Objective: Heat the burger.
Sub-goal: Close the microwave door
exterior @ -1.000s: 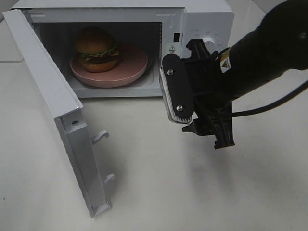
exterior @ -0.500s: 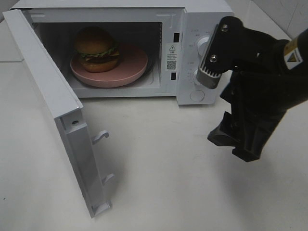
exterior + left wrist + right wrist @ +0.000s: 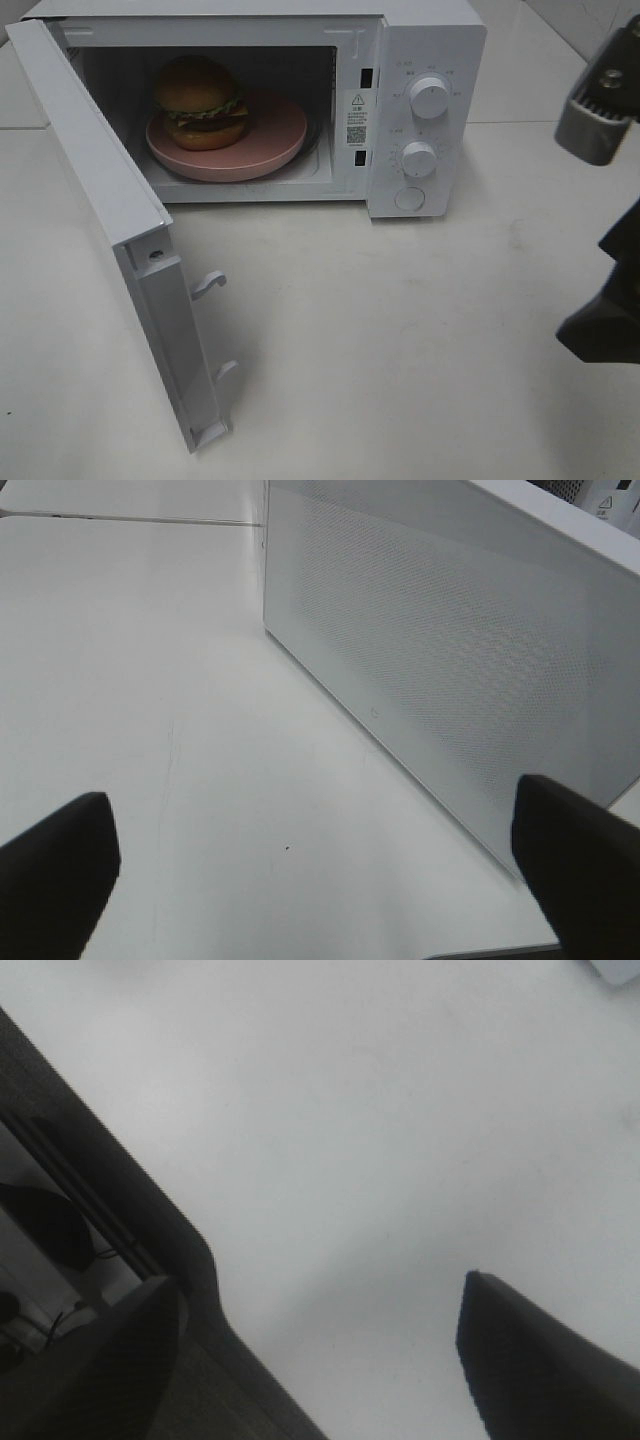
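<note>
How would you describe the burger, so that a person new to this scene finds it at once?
Find the white microwave at the back of the table, its door standing open to the left. Inside lies a pink plate, and the burger sits on the plate's left part. It is the only food: glossy brown bun, green lettuce, dark patty.

The burger point(image 3: 200, 100) sits upright inside the microwave point(image 3: 430, 40), on the left part of a round pink plate point(image 3: 275, 140), toward the back of the cavity. It has a glossy golden-brown bun on top, with frilly green lettuce poking out under it, then a dark patty. There's a bit of yellow at the edge, probably cheese, though it's pretty shadowy in there. The layers are stacked neatly and not tipped. The microwave door point(image 3: 120, 230) stands wide open, so the burger is in plain view.
</note>
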You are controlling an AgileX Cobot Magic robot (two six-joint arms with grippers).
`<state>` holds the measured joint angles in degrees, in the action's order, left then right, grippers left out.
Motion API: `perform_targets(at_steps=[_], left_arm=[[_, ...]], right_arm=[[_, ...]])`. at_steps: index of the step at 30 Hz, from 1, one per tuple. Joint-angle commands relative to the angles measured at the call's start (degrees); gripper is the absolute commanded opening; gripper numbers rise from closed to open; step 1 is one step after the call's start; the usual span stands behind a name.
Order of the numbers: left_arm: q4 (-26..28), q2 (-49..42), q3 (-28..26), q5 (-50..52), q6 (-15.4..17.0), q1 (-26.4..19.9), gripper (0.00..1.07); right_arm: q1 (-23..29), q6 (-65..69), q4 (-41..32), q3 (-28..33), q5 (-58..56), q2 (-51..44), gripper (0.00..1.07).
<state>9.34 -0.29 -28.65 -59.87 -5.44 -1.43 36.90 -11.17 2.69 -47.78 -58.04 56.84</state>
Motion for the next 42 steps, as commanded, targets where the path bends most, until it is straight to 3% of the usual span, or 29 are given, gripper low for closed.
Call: perform_targets(at_steps=[1,6,8,16,23,32,42], left_arm=[[0.23,-1.43,0.23,0.46,-0.23,-0.23,1.0],[0.23,-1.43,0.23,0.46,-0.23,-0.23,1.0],[0.23,-1.43,0.23,0.46,-0.23,-0.23,1.0],[0.23,-1.43,0.23,0.46,-0.23,-0.23,1.0],[0.23,-1.43,0.23,0.46,-0.23,-0.23,1.0],[0.23,-1.43,0.23,0.46,-0.23,-0.23,1.0],[0.23,-1.43,0.23,0.46,-0.23,-0.23,1.0]], right_arm=[[-0.17,2.18,0.0,0.34,-5.33,-3.44,0.76],[-0.17,3.04,0.0,0.34,-7.62,-7.91,0.76],[-0.17,3.38,0.29,0.34,-7.33,-15.81,0.76],[-0.97,6.53,2.46,0.46,-7.91,-26.7,0.76],[-12.43,7.45,2.69,8.08,-6.59,-35.35,0.76],[-22.12,8.82,0.97,16.79,-4.3,-43.6,0.76],[-30.08,8.94,-0.23,18.74,-1.2,-50.42,0.76]])
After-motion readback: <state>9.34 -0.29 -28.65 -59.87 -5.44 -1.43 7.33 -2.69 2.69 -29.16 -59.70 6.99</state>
